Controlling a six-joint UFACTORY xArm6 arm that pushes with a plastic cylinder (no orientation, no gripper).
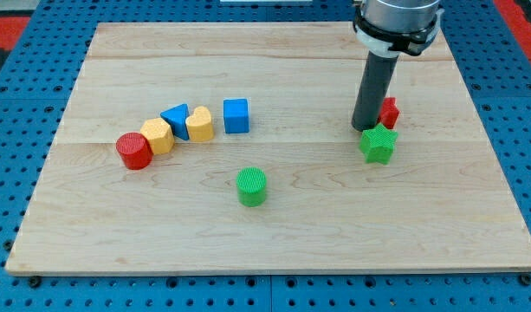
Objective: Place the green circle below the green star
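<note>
Green and ribbed along its sides, the green circle [252, 186] is a short upright cylinder with a flat round top, lying well apart from my tip [365, 129], toward the view's lower left. The tool is a plain dark rod with no jaws, holding nothing. Its end stands just beside the green star [378, 143], on that block's upper left, with a red block [389, 112] partly hidden just to its right. Pale wood planks with visible grain make up the bench [274, 243]. Far to the tool's left runs a curved row of 5: a red cylinder [133, 151], yellow hexagon [158, 136], blue triangle [175, 118], yellow heart [199, 124] and blue cube [236, 115].
</note>
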